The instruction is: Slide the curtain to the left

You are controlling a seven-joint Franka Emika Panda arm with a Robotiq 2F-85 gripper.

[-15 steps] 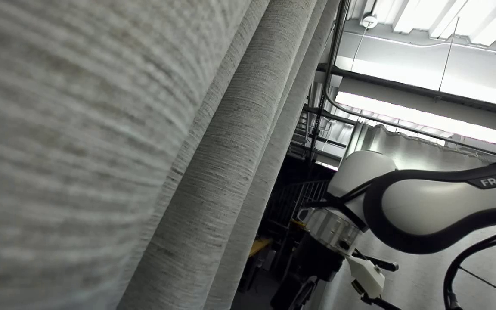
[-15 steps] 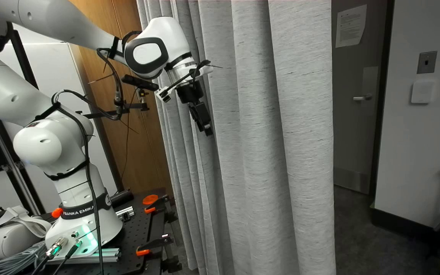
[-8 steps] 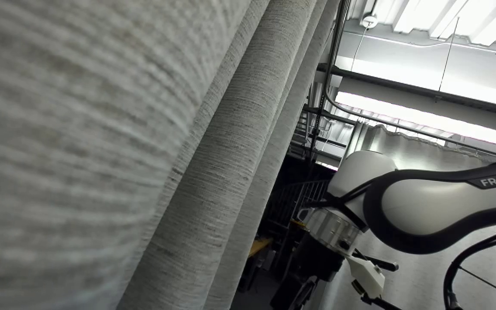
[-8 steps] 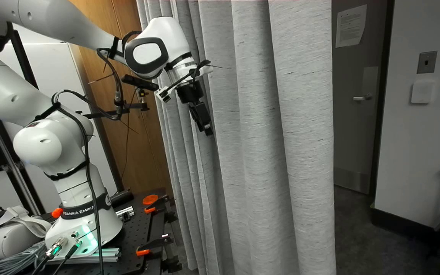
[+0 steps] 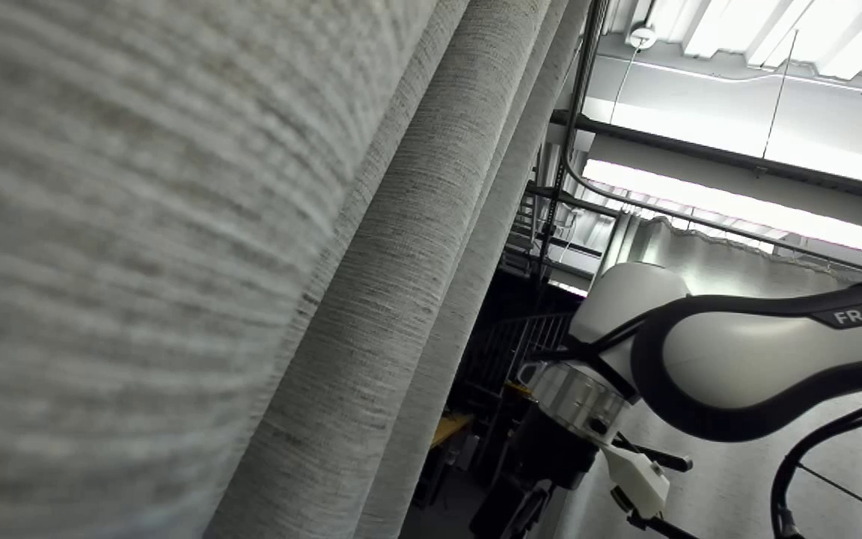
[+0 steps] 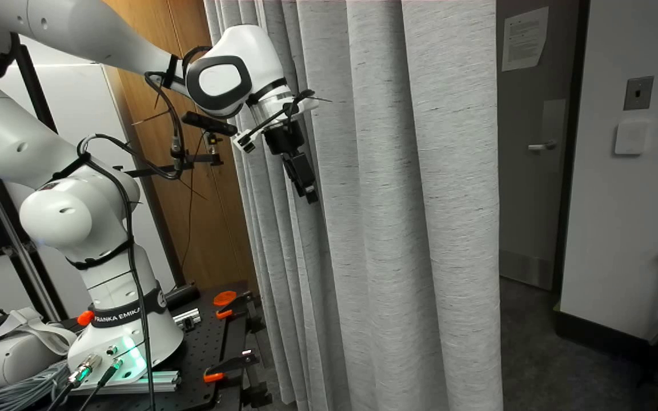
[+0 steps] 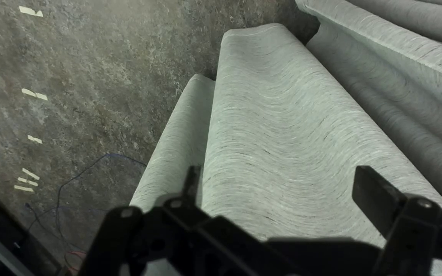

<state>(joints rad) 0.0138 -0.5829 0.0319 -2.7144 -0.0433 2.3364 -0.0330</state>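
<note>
The curtain is a large light-grey woven fabric with deep vertical folds. It shows in both exterior views and fills the middle of the wrist view. My gripper is open, its two black fingers wide apart. In the wrist view a broad fold of the curtain lies behind and between the fingers; I cannot tell whether they touch it. In an exterior view the gripper points down against the curtain's folds. It also shows low in an exterior view, partly cut off by the bottom edge.
A grey door stands beyond the curtain's right edge. A black table with orange-tipped clamps carries the arm's base. A brown wooden panel is behind the arm. The floor has tape marks and a cable.
The arm and the gripper have not visibly moved. The curtain's nearer folds sway very slightly.
</note>
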